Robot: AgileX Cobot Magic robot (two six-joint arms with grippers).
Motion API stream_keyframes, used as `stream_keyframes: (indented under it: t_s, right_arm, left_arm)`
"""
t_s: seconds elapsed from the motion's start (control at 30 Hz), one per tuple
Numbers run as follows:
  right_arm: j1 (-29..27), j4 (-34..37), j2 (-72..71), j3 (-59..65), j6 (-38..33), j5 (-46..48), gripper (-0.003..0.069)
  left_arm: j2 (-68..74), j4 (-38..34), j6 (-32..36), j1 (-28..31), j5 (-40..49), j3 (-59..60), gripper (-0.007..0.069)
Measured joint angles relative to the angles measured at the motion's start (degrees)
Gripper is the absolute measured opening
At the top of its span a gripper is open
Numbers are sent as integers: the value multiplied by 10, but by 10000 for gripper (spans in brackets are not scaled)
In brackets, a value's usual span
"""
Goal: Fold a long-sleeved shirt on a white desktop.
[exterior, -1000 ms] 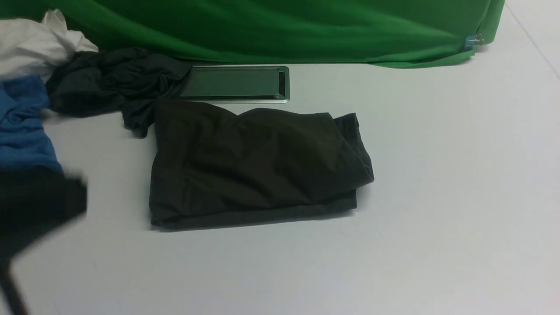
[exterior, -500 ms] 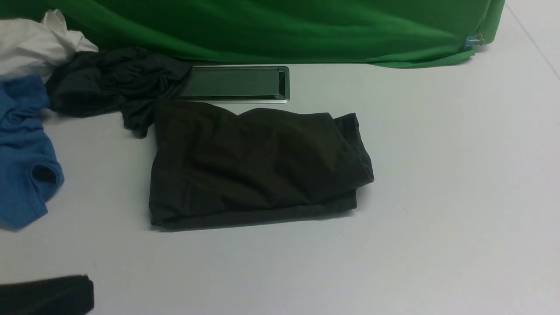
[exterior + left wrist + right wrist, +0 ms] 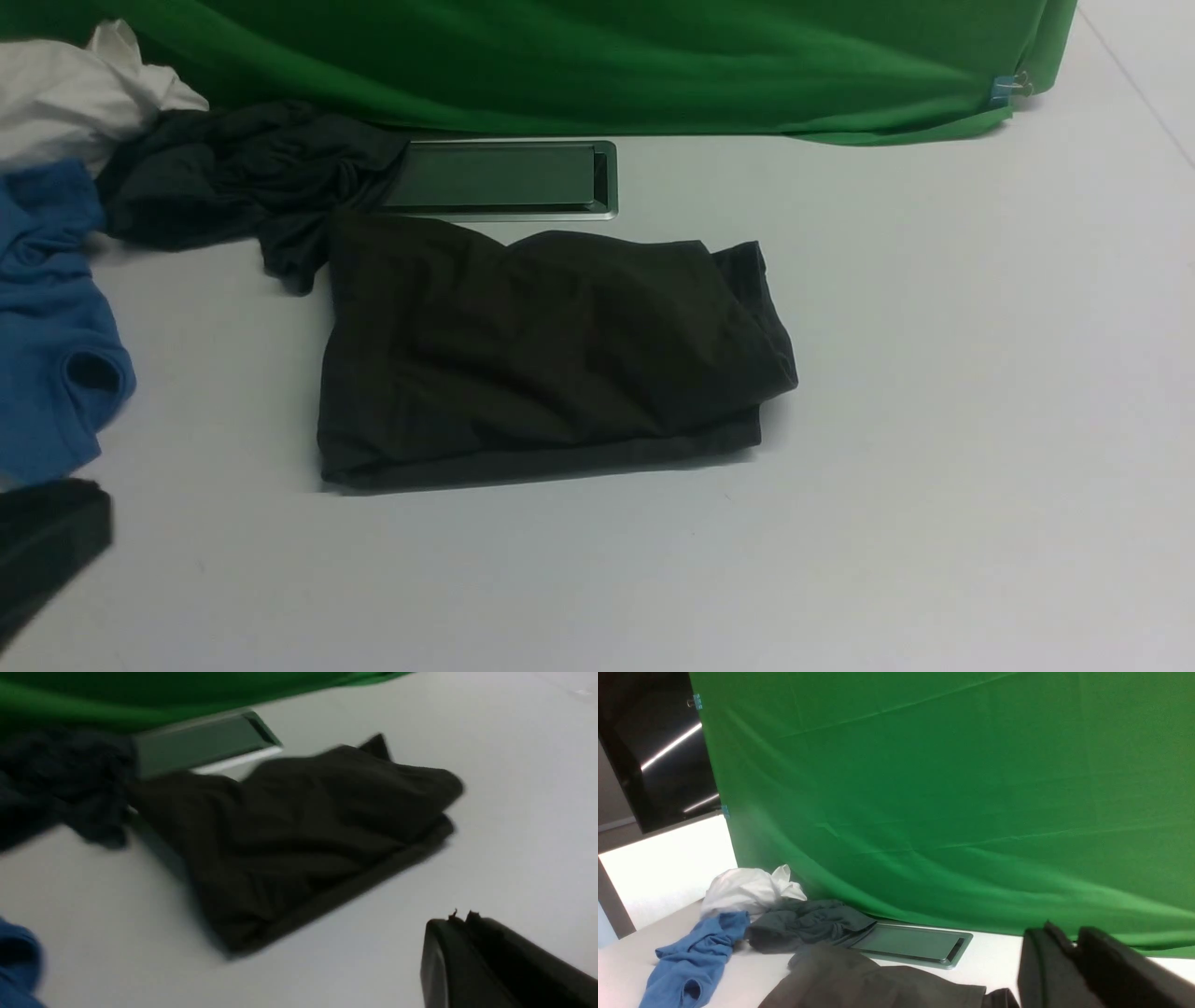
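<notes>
The large dark olive-black cotton shirt [image 3: 551, 359] lies folded mid-surface on the white surface [image 3: 934, 467], long axis left-to-right, just before the grey hatch [image 3: 504, 177]; the left claw [image 3: 460, 921], pressed shut and empty, sits nearer, shirt ahead-right of it; the right claw [image 3: 1069, 942] looks nearly closed, empty.

the long-sleeved shirt [image 3: 551, 359] is soft, matt cotton-like cloth, dark olive-black and softly creased. the table [image 3: 934, 420] is smooth, matt white, without sheen. its cable hatch [image 3: 504, 177] is brushed grey metal with a dull lid and a brighter rim. the green backdrop [image 3: 597, 65] is matt woven cloth, loosely draped. the blue garment [image 3: 47, 317] and dark teal-black garment [image 3: 233, 177] are soft, crumpled knit cloth.
</notes>
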Motion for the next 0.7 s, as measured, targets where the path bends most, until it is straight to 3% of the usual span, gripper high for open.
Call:
stream_keyframes:
  t_s: [0.2,0.3,0.33,0.37,0.4,0.57,0.7]
  right_arm:
    - [0,0,0,0,0,0,101]
    - [0,0,0,0,0,0,108]
    - [0,0,0,0,0,0,109]
    - [0,0,0,0,0,0,113]
    - [0,0,0,0,0,0,115]
    - [0,0,0,0,0,0,126]
    - [0,0,0,0,0,-1,134]
  left_arm:
    - [-43,61,-2,-47,-97,33,20]
    - [-91,169,-127,-81,-189,101,20]
    - [-97,176,-137,-82,-200,106,20]
    - [-122,233,-212,-89,-245,154,20]
    - [-144,259,-235,-92,-283,190,20]
    - [-174,287,-227,-93,-388,326,20]
    - [-175,298,-252,-93,-393,406,20]
